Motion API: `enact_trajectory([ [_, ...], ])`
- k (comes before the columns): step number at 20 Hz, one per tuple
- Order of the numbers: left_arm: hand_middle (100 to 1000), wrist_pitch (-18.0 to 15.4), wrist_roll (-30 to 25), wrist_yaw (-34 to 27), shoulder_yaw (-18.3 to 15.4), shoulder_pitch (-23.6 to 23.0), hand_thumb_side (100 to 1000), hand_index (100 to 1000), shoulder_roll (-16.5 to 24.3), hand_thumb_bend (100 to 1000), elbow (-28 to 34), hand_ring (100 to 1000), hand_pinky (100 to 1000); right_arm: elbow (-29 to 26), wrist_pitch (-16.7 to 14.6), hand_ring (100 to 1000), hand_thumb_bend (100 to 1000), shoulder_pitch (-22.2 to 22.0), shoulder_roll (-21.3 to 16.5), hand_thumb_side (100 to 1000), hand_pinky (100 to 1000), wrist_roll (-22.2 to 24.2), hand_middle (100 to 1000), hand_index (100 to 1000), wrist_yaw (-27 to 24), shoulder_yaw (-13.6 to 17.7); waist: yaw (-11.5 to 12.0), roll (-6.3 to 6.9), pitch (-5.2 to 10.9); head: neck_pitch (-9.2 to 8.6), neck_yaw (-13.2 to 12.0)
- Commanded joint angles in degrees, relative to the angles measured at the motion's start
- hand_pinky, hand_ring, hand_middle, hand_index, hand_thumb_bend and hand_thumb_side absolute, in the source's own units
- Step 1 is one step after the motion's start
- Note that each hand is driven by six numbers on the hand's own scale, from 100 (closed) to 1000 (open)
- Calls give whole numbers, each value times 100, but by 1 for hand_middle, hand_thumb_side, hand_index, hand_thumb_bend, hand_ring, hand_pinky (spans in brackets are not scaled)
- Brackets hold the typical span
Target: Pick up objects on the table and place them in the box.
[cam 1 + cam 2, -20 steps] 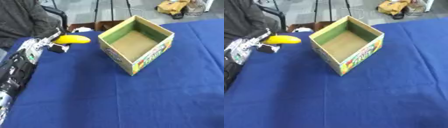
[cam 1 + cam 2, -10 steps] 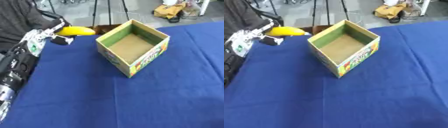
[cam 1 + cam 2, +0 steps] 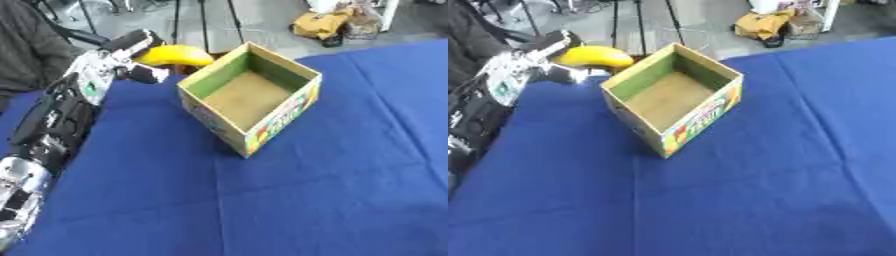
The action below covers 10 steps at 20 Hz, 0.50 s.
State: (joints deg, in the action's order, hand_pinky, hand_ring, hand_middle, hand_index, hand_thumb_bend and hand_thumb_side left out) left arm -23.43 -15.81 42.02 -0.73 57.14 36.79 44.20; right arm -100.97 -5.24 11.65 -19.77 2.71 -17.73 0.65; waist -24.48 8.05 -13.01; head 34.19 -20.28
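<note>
My table's got a plain blue cloth (image 3: 332,165) on it, bit creased. Past the far edge it's grey floor (image 3: 262,20), some thin black stand legs (image 3: 206,20), and a yellowish bag (image 3: 321,25) dumped there beside other clutter.

Near end of banana (image 3: 175,55): hidden under curled fingers of left hand (image 3: 122,62). Left arm: cut off at lower left edge. Box (image 3: 249,97) print on outer wall: blurred, unreadable. Floor clutter beyond desk (image 3: 350,190), yellow-brown heap (image 3: 322,24): too blurred to identify. Desk: cut off at right and bottom edges.
</note>
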Motion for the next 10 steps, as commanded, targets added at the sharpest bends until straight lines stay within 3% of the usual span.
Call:
enact_trajectory([
  [1, 458, -43, 44, 81, 19, 180, 194, 549, 48, 100, 90, 555, 685, -64, -5, 707, 100, 90, -45, 882, 576, 20, 681, 724, -21, 1, -74, -5, 62, -90, -47],
  [10, 464, -127, 127, 306, 56, 259, 203, 556, -115, 100, 109, 561, 685, -66, 17, 706, 100, 187, -16, 891, 575, 55, 680, 723, 42, -32, -433, 200, -109, -187, -86],
])
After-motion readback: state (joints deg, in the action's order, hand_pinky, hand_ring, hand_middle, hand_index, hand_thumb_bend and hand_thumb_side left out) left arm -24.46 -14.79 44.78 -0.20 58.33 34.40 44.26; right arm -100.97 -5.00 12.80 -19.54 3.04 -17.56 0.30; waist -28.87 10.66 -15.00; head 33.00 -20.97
